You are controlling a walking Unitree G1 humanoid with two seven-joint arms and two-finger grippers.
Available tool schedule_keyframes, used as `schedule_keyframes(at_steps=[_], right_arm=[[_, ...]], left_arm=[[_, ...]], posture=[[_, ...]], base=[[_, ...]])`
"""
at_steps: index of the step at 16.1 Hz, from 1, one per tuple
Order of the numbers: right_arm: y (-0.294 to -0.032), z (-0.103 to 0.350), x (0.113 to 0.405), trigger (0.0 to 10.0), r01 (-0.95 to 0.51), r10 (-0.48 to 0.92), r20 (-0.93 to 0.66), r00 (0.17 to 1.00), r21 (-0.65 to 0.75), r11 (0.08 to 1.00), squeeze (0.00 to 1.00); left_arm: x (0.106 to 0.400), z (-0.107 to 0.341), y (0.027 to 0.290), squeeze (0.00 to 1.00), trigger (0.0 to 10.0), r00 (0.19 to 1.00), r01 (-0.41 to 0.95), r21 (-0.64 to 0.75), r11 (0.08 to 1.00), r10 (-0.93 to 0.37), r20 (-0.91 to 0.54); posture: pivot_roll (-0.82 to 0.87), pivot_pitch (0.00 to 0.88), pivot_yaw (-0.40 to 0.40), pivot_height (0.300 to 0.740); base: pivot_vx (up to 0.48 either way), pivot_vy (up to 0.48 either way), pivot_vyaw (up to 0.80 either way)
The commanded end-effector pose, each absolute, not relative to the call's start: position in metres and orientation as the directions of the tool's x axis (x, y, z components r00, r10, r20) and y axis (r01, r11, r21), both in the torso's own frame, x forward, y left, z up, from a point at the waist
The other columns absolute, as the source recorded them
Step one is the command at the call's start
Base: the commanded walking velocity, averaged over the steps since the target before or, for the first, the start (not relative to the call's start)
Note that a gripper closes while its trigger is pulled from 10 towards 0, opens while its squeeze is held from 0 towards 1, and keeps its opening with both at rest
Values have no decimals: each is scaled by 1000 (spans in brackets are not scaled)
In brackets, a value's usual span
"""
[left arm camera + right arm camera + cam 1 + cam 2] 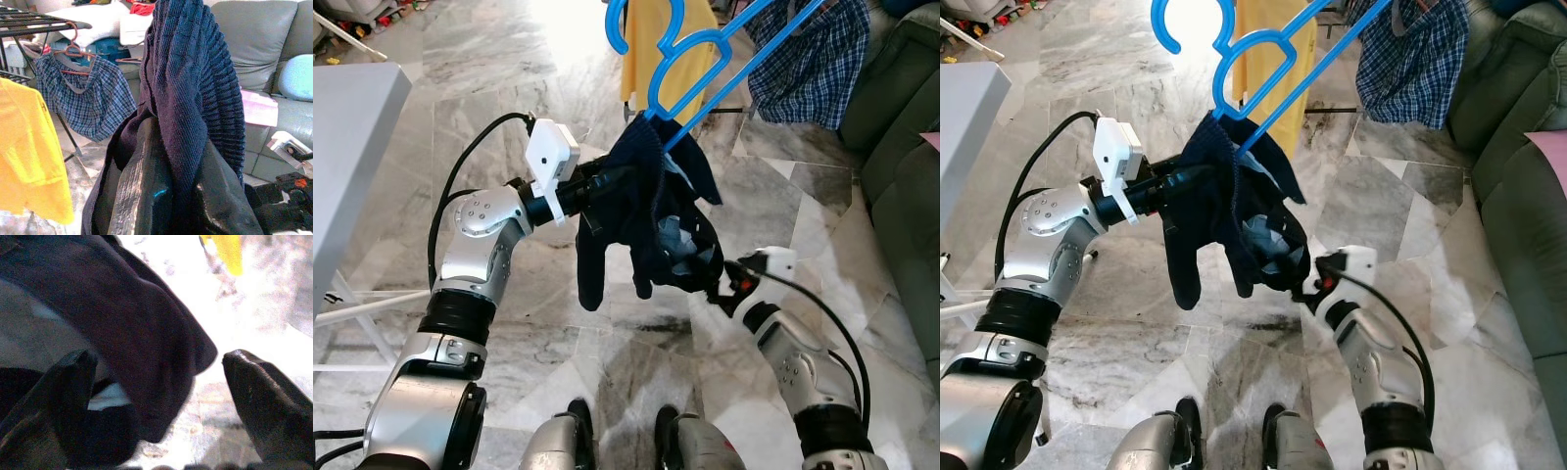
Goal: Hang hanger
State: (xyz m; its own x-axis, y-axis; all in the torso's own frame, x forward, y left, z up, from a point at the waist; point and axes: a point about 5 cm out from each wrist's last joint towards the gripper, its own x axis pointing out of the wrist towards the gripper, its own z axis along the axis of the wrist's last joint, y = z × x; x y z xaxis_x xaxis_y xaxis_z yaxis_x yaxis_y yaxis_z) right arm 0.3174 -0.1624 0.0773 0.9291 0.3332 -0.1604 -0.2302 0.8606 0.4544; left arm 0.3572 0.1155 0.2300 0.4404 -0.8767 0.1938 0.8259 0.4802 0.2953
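Grey-veined marble tiles [519,108] cover the floor of a bright room, with a white table [347,147] at the left edge and a grey-green sofa [901,186] along the right. At the far side a yellow garment [656,49] hangs beside a blue checked garment [813,59]; in the left wrist view that checked piece hangs on a brown hanger from a dark metal drying rack [34,22].

Held up in the middle of the scene is a bright blue plastic hanger [690,59], its hook pointing to the far left and its long bar running up to the right. A dark navy ribbed knit garment [651,211] is draped over the hanger's lower end and hangs down in loose folds above the robot's feet.

From the left, the left gripper [607,186] reaches in at the garment's upper part, fingers [146,181] clenched on the navy cloth, which bulges out between and over them. Just below and to the right of the garment's lower folds sits the right gripper [715,289], nearer the robot; its two black fingers [63,387] stand spread apart, one lying against the dark fabric, the other clear of it over the pale floor.
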Motion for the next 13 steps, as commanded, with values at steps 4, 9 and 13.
schedule_keyframes(at_steps=[4, 9, 13], right_arm=[[-164, 61, 322, 2314, -91, 252, -243, 937, 525, 846, 0], [-158, 60, 333, 0, -58, 243, -258, 935, 566, 823, 0], [-160, 59, 337, 0, -19, 212, -273, 938, 572, 820, 0]], left_arm=[[354, 245, 116, 0, 0, 408, 819, 329, 471, -880, 245], [352, 248, 113, 0, 0, 394, 824, 328, 462, -883, 255], [348, 238, 110, 0, 0, 395, 835, 303, 459, -884, 251]], posture=[[-130, 252, 44, 740], [-119, 252, 43, 740], [-119, 253, 30, 740]], base=[[0, 0, 0], [0, 0, 0], [0, 0, 0]])
